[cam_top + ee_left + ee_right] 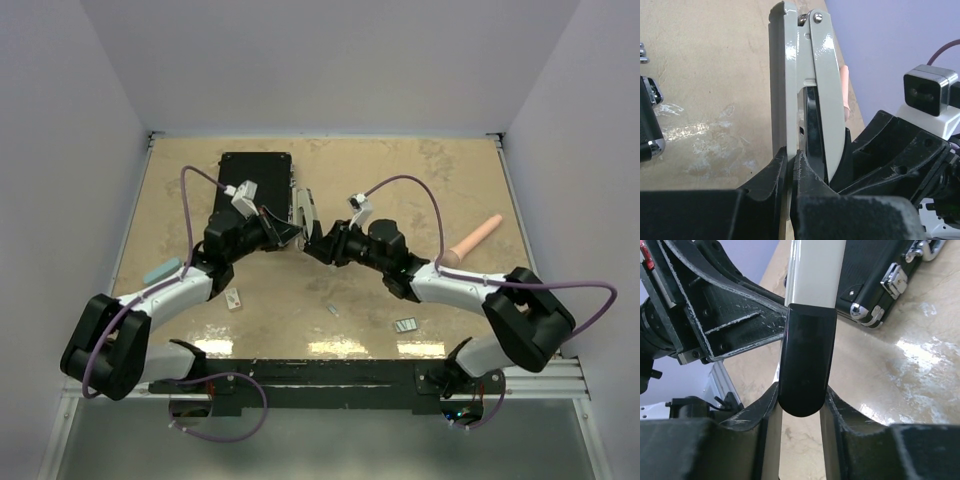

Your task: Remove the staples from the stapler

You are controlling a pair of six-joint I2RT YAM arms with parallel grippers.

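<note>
You hold the stapler (302, 212) between both arms, just beside the black case (255, 170). The left gripper (791, 152) is pinched narrow on its pale base rail, and the right gripper (800, 395) is clamped on its black-tipped arm. This split hold likely serves to spread the two halves for unloading.

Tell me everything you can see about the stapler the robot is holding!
The stapler is slim, glossy pale grey metal with a black cap on one end. It is swung open into a narrow V, joined by a screw at the other end, with a dark rail between the two parts. It sits between both arms, beside the black case. The left gripper pinches its thin base part; the right gripper squeezes the black cap.
</note>
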